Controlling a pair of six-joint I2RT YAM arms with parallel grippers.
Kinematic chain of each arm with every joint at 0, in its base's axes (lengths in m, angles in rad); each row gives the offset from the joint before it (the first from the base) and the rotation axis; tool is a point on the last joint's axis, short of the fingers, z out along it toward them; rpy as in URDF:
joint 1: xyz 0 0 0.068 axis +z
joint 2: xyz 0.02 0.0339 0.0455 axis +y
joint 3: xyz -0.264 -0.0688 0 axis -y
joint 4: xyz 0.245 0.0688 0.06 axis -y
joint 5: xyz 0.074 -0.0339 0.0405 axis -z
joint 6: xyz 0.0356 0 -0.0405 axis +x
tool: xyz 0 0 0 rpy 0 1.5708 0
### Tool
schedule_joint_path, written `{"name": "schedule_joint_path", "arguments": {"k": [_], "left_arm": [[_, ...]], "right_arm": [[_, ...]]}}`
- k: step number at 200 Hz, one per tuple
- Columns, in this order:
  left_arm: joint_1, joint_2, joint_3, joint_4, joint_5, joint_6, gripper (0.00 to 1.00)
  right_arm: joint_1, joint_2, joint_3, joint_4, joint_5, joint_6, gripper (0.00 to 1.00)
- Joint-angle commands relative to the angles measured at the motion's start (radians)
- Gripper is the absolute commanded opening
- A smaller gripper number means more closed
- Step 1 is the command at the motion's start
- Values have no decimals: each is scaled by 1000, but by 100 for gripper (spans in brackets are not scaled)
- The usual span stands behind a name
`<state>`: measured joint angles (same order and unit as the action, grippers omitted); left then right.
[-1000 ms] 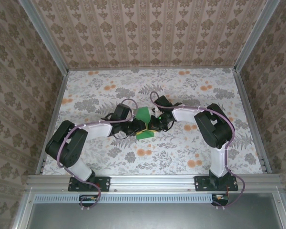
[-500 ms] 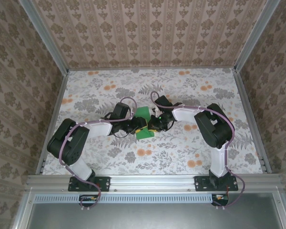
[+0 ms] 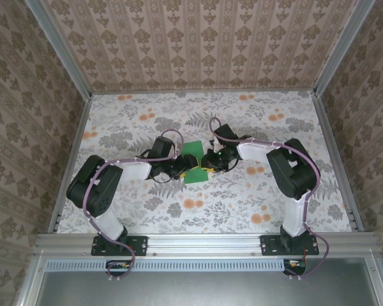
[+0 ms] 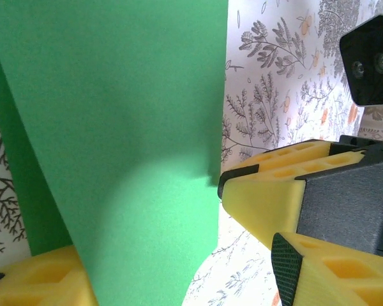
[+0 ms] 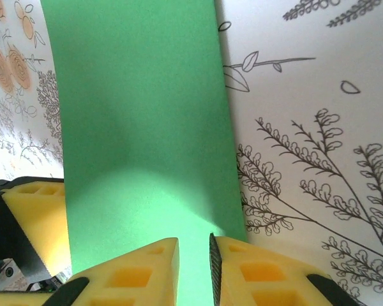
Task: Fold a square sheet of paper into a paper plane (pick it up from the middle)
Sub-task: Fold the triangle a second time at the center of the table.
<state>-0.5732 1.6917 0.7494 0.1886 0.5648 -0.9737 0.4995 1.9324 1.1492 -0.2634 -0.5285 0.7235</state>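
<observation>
Creased square sheet of paper (image 3: 193, 167) at mid-surface, between the left fingers (image 4: 38, 280) — just spread wide — and the right fingers (image 5: 134, 274), newly parted to a narrow gap; crease apparently released, next fold pending.

The sheet of paper (image 3: 193, 164) is lying near the middle of the table (image 3: 262, 121), bright green and plain; it is sitting folded into an oblong, longer than it is wide, its long sides pointing roughly away from the near edge; close up, its upper layer is curving up above a darker strip of the same green along one long side; the other long edge is showing straight and crisp.
</observation>
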Motion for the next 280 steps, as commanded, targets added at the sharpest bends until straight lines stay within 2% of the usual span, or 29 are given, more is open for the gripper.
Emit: {"name": "schedule_joint_path", "arguments": {"k": [1,23,53,102,128,206,241,280], "left_arm": [[7,2,28,22,19,-8,65],[7,-17,8,15,12,-8,64],[1,-40,-22,11,11,-15,61],[-21,-67,-50,33,38,-41,48],[-25,-90,-48,55,56,-50,44],[-19,1,32,126,66,-49,47],[-10,34,37,155,63,-66,58],[-1,39,36,160,55,-68,61]], "right_arm": [[-1,-15,-13,10,-17,16,22],[-1,1,-5,9,-22,16,17],[0,35,3,-10,-13,12,15],[1,67,14,-69,44,1,15],[1,78,30,-114,77,-6,14],[2,76,37,-125,69,-7,15],[-8,51,49,-115,42,-9,18],[-40,5,33,-67,-10,14,21]]}}
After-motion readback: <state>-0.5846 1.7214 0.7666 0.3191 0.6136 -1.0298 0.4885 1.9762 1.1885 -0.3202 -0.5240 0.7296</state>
